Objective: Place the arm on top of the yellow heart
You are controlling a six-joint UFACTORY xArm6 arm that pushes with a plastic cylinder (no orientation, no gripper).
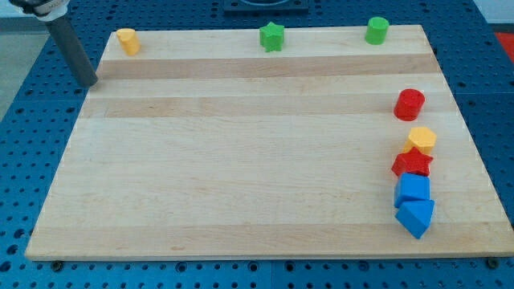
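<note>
Wooden board (241, 160), pale and planked, fills most of the view and rests on a blue perforated table (24, 185). Rod (71, 48), dark and slanted, enters from the view's top left; my tip (91, 83) sits just off the board's left edge, near its top corner. The arm carries no jaws, so nothing is grasped or released; the tip touches no block.

Column at the view's right edge, top to bottom: red cylinder (409, 104), standing apart; then yellow hexagon (422, 139), red star (412, 164), blue cube (413, 189) and blue wedge (414, 217), each touching or nearly touching the next. Along the top edge: green star (272, 36) near the middle, green cylinder (377, 30) toward the right.

Yellow heart (127, 40), the target, stands at the board's top left corner, up and to the right of the tip, near but apart.

Step in hand, as judged: the approach, not yet complete. The next move calls for a short travel toward the view's upper right, ending at the heart's top side without nudging it off the edge.
</note>
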